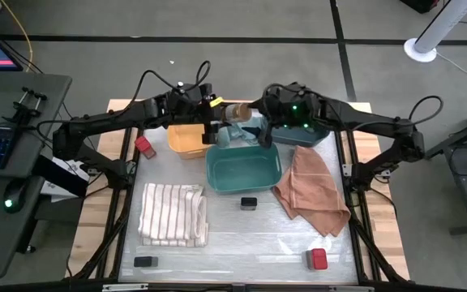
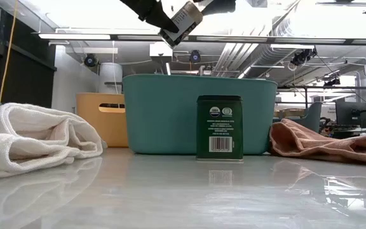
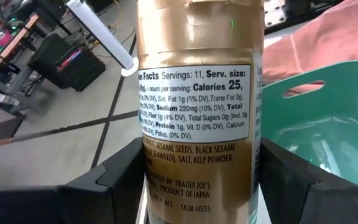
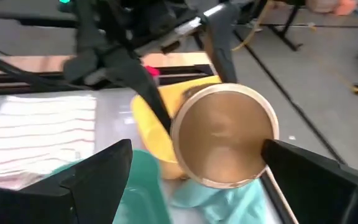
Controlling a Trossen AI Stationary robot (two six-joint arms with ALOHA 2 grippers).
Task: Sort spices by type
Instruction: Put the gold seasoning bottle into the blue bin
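A round jar with a gold label (image 1: 235, 111) hangs in the air over the bins at the table's far side, held by my left gripper (image 1: 214, 123). It also shows in the low view (image 2: 184, 19) and fills the left wrist view (image 3: 197, 93). My right gripper (image 4: 194, 162) is open and faces the jar's round gold end (image 4: 224, 134), one finger on each side; I cannot tell whether a finger touches it. Two dark tins (image 1: 248, 203) (image 1: 144, 261) and two red-topped jars (image 1: 143, 146) (image 1: 319, 259) stand on the table. My left gripper (image 3: 201, 186) pinches the jar's labelled body near one end (image 3: 166, 180) between its two fingers (image 3: 126, 180), coming from the table's left. The jar is lifted clear. It sticks out past the fingertips toward the right arm, tilted in the low view.
A yellow bin (image 1: 186, 139), a teal bin (image 1: 243, 166) and a blue-grey bin (image 1: 302, 136) sit below the grippers. A striped white cloth (image 1: 173, 212) lies near left and a pink cloth (image 1: 310, 191) to the right. A light teal cloth (image 1: 237, 134) lies between the bins.
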